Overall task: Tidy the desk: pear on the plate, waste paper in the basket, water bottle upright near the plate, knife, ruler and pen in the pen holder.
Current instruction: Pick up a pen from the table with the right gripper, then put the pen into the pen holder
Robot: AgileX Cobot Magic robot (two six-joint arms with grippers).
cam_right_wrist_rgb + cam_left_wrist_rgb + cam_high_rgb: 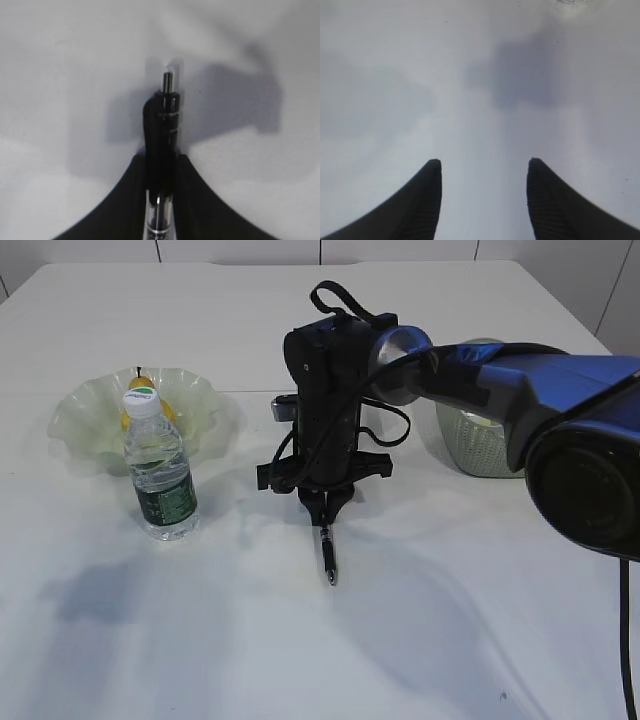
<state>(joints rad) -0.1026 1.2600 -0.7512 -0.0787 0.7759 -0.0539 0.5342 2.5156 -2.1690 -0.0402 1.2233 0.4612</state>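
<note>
Right claw (325, 508) clamped shut on slim black pen with clear barrel (328, 558), gripped near one end, the rest pointing toward the front, nearly flat along the tabletop, tip at or just above white flat tabletop (450, 640); contact not clear. In the right wrist view, pen (164, 145) pinched between both pads and poking straight out past them.

Left claw (484, 165) wide open, nothing held, over bare tabletop.

Elsewhere: yellow pear (150, 410) already in translucent pale green ruffled plate (90, 415); small clear water bottle with white cap and dark green label (158, 468) upright just in front of that plate; sage green perforated basket (475, 445) behind the right arm. Matte black pen holder mostly hidden behind the wrist, hard to make out.

Risks, as judged from here:
- Swivel or slip of pen in the pinch, given the long free length beyond a narrow hold.
- Snag on the holder's rim if carried in tilted.
- Knock against the holder or basket from the bulky wrist close by.
</note>
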